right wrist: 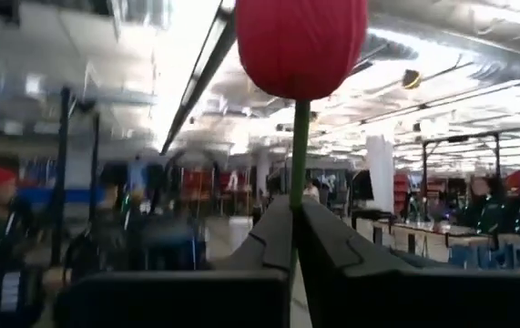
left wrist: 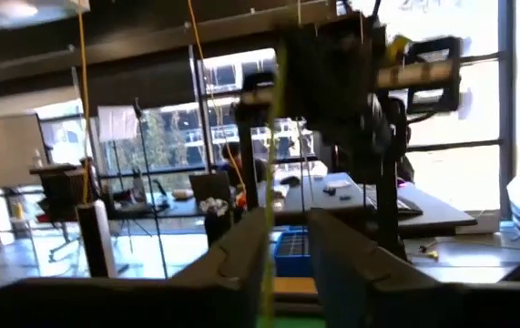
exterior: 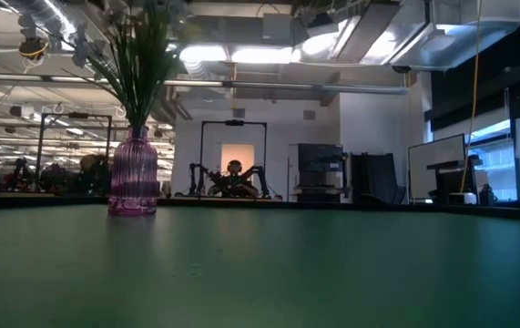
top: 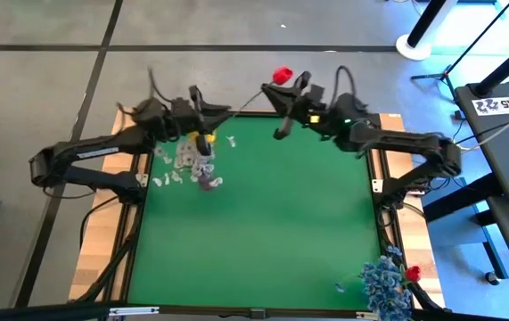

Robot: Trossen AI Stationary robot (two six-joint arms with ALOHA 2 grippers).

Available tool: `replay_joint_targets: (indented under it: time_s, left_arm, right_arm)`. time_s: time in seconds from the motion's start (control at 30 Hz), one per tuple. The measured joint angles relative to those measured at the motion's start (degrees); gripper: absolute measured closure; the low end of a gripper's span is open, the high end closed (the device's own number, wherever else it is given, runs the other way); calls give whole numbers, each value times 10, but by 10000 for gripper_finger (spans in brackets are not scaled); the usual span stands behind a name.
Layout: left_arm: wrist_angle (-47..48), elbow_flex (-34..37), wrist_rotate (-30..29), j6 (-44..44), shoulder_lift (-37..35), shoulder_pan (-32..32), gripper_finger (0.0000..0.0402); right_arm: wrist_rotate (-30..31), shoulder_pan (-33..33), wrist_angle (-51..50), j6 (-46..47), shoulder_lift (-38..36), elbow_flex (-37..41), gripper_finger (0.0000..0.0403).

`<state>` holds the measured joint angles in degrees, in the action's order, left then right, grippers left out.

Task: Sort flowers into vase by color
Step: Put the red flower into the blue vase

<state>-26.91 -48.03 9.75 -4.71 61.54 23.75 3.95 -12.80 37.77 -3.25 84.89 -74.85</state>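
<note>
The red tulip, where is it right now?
The red tulip is held by its stem in the right gripper, above the table's far edge.

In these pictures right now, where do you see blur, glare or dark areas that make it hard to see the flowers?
High view: bright glare at the upper right; the red tulip is small but clear. Low view: dim table, the purple vase backlit by ceiling lights. Right wrist view: tulip head sharp, the room behind blurred. Left wrist view: window glare, the green stem smeared.

High view looks straight down on the worktop [top: 254, 223]; low view skims level across it — both share the vase [exterior: 134, 173]; wrist views face outward.
</note>
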Motion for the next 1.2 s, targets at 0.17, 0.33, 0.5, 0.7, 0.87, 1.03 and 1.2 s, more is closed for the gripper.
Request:
replay_joint_targets:
  time_s: [0.17, 0.33, 0.5, 0.7, 0.87, 1.03, 1.2]
  left_arm:
    - [160, -88, 3, -32, -69, -3, 278]
    - [252, -131, 24, -28, -116, -22, 265]
    - [252, -128, 33, -12, -145, -46, 264]
    - [219, -127, 34, 11, -142, -76, 264]
    - [220, -127, 77, 23, -126, -107, 264]
    - [188, -127, 73, 72, -79, -164, 264]
    - [117, -127, 7, 86, -14, -234, 264]
  right_arm:
    - [-86, 0, -187, -19, -111, 0, 398]
    - [-234, 0, -335, -9, -243, 0, 398]
    - [-298, 0, -423, 89, -348, 0, 399]
    - [-343, 0, -613, 190, -460, -25, 398]
    - [-355, 0, -707, 223, -529, -36, 400]
    - [-464, 0, -756, 209, -576, -12, 400]
    - [-537, 0, -697, 217, -614, 80, 401]
